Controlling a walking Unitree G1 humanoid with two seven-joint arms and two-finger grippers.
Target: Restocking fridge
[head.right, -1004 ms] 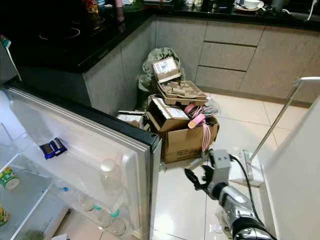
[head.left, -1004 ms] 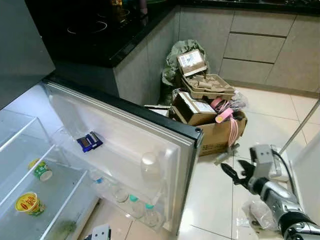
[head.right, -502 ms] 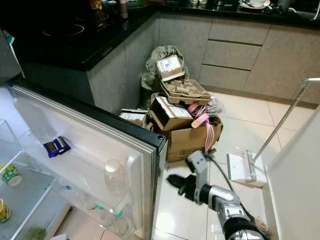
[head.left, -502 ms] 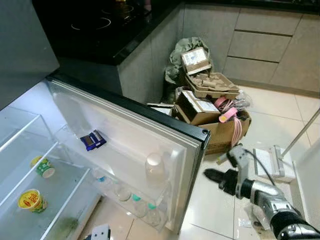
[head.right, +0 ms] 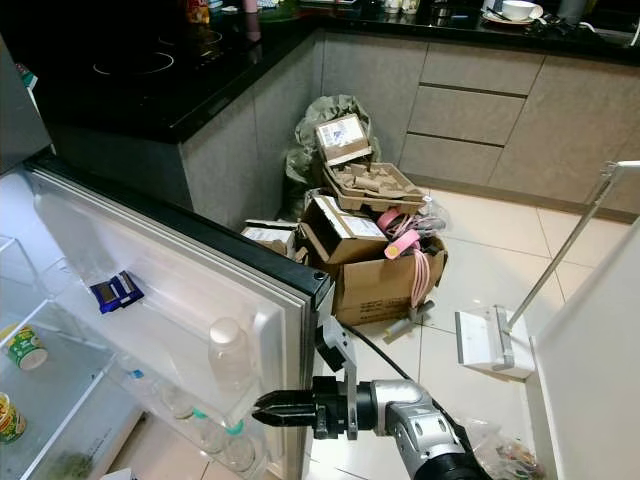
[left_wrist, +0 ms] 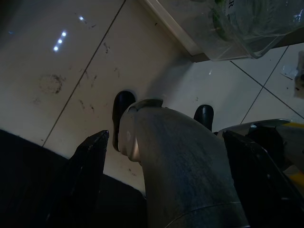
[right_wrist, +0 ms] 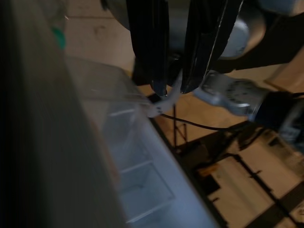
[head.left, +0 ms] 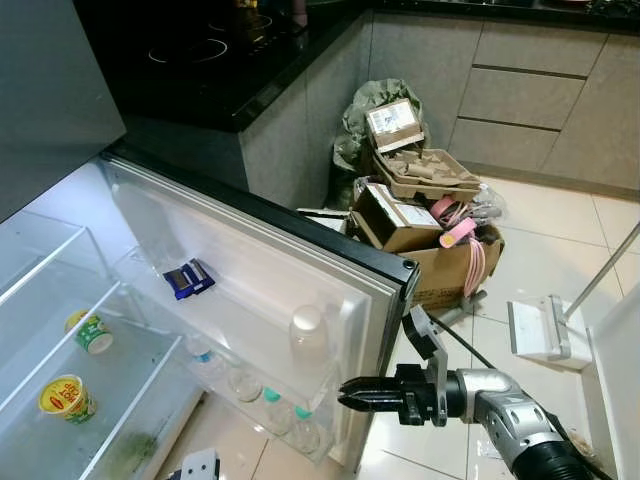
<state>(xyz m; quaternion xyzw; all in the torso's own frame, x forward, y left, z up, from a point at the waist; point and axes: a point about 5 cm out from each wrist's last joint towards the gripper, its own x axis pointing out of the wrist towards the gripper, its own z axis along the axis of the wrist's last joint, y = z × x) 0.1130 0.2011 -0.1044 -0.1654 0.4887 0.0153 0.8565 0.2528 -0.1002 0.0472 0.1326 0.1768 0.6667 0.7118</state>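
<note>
- Your right gripper [head.left: 345, 395]: jaws together, empty, tips just beside the open fridge door [head.left: 300, 260] edge.
- Your left gripper [left_wrist: 161, 156]: hangs idle above the floor, jaws apart.
- Door shelf: bottle [head.left: 308, 335], upright.

Head views bright and sharp; wrist views dim, blurred.

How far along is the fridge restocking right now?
Done: fridge door open, bottles in its rack, cups on the shelves. In hand: nothing; the right hand points at the door's edge, fingers together. Left: whether more items remain cannot be told.
</note>
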